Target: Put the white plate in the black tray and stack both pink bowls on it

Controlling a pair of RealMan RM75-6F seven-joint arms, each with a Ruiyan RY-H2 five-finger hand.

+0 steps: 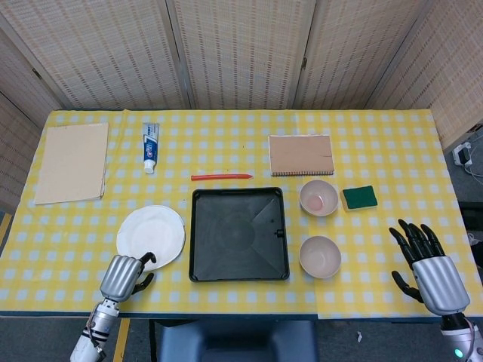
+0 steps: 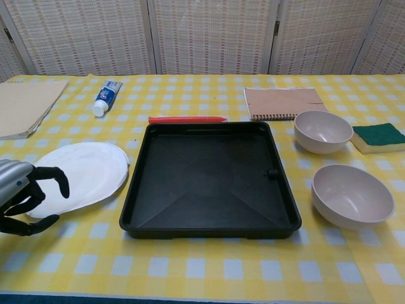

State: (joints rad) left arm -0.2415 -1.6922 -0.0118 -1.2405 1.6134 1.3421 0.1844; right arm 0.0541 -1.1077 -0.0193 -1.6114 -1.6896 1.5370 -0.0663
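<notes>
Yellow checked tabletop (image 1: 226, 143) before woven screens. The white plate (image 1: 150, 237) lies near the front-left edge, just left of the empty black tray (image 1: 238, 234) — step 1 is in hand. The left hand (image 2: 22, 196), fingers curled but grasping nothing, reaches its near rim; the next move likely needs fingers under that thin edge. 2 pink bowls (image 1: 319, 198) (image 1: 320, 256) wait right of the tray; right hand (image 1: 429, 265) splayed, idle, at the front-right corner.

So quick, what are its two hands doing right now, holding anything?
Left hand: fingers apart, at the near rim of the white plate, not yet holding it.
Right hand: open, fingers spread, holding nothing.
</notes>
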